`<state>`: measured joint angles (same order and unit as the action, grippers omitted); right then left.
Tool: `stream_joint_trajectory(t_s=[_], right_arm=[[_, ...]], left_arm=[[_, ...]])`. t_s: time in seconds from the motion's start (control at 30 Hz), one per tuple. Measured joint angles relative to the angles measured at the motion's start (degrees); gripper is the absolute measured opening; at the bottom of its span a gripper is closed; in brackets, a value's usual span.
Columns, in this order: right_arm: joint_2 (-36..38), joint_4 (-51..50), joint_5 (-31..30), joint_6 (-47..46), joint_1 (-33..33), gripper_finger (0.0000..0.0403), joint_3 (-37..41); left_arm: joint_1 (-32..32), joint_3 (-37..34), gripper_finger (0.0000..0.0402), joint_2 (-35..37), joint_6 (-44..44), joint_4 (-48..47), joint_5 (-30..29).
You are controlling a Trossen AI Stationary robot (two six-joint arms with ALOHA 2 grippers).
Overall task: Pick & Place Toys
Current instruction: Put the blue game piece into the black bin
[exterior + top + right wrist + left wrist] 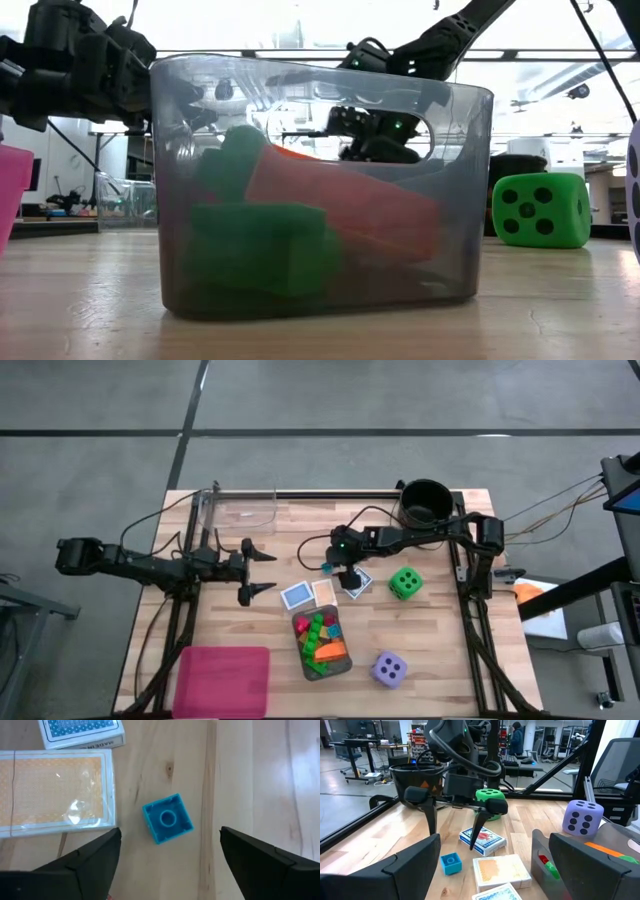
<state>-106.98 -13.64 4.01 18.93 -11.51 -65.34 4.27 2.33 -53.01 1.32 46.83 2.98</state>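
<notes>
Blue plastic block (167, 818): one, small, hollow underside up, loose on the wooden surface (430, 650). It lay directly beneath the right gripper (347, 575), framed between that gripper's two dark jaws in the right wrist view but touched by neither. The jaws stood spread wide on either side, with bare wood showing all round the block. Judged to be either just set down or lined up for a pinch; the frames do not say which.

Orange-faced card pack (55, 790) and blue-patterned card pack (82, 732): flat on the surface, just beside the block. In the high view they sat near mid-surface, at about 6 o'clock of the right gripper.

Grey tray (320, 190): translucent, at about 6 o'clock of the right gripper, already holding green, red and orange blocks heaped together. Evidently the collecting point, hence the blocks piled rather than arranged.

Green die (405, 582): loose, at about 3 o'clock of the right gripper, uncollected.

Purple die (389, 669): loose, at about 3 o'clock of the tray.

Black bucket (425, 502): at the far edge, about 1 o'clock of the right gripper; contents not visible.

Left gripper (262, 571): at about 9 o'clock of the card packs, jaws spread, holding nothing, apparently waiting.
</notes>
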Motion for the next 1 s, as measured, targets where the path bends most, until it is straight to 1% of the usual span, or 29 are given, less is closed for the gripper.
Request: stream_joint_trajectory(t_s=[0.1,0.33,0.43,0.57,0.67,0.83,1.0], right_arm=[[0.0,1.37,0.0,0.44,-0.02,0.0328,0.0],[0.0,1.92,0.11,2.12,-0.02,0.0283,-0.02],[0.0,2.02,0.13,2.14,-0.28,0.0271,-0.02],[-0.8,2.26,0.17,1.95,-0.77,0.0268,-0.07],[-2.93,1.84,0.61,1.91,-0.81,0.0268,-0.86],[-7.22,-0.36,0.79,2.13,-0.76,0.0268,-5.13],[-10.41,-5.85,0.94,3.17,-0.79,0.0268,-9.81]], left_arm=[[-0.01,0.0,0.0377,0.0,0.0,0.0,0.0],[-0.01,0.0,0.0377,0.0,0.0,0.0,0.0],[-0.01,0.0,0.0377,0.0,0.01,0.0,0.0],[-0.02,0.0,0.0377,0.0,0.02,0.0,0.0],[-0.02,0.0,0.0377,0.0,0.02,0.0,0.0],[-0.02,0.0,0.0377,0.0,0.02,-0.02,0.0],[-0.02,0.0,0.0377,0.02,0.04,-0.2,0.0]])
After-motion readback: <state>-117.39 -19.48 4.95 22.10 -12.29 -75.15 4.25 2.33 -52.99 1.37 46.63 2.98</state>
